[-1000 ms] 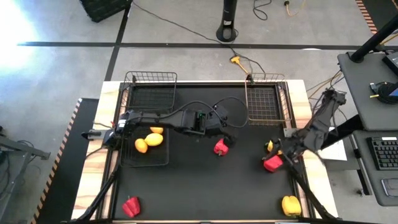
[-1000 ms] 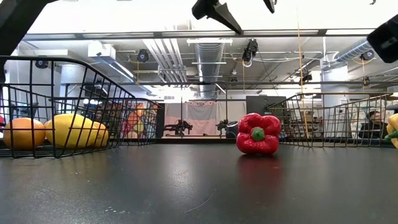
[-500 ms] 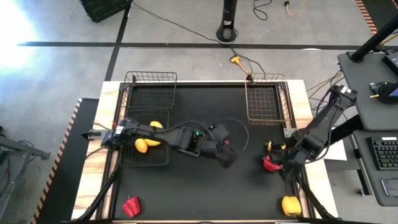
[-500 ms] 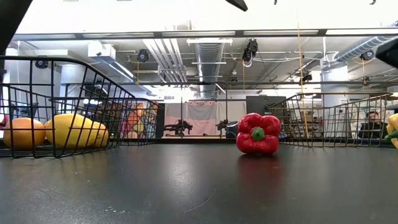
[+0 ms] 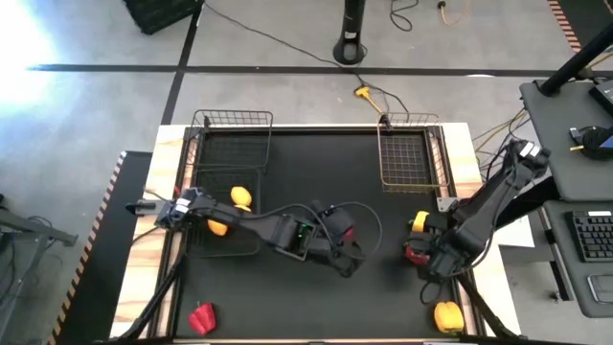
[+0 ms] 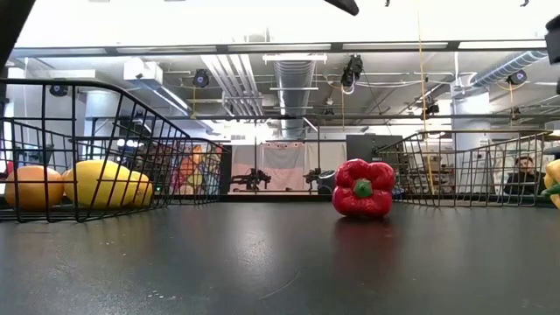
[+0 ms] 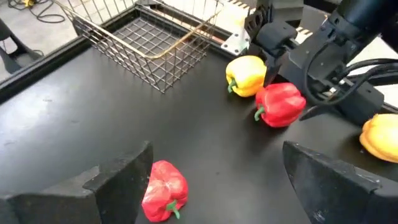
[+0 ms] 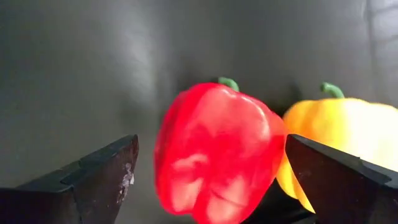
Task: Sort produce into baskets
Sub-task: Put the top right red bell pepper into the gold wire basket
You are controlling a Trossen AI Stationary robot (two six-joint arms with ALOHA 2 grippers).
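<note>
The right gripper point(image 8: 208, 180) hangs with its fingers spread wide on either side of a red pepper point(image 8: 214, 152) at the right of the high view, holding nothing yet. A yellow pepper point(image 8: 336, 146) sits just beside it. The pepper looks light, glossy and lumpy — likely slippery, so gripping across its broad middle seems safest. The left gripper point(image 7: 214, 180) is open too, empty, above another red pepper point(image 7: 163, 191) mid-surface. Lemons point(image 5: 230, 199) lie in the left basket point(image 5: 233, 251).

Left gripper point(image 5: 347, 261) low mid-table and right gripper point(image 5: 428, 259) low at the table's right side, jaws spread wide
</note>
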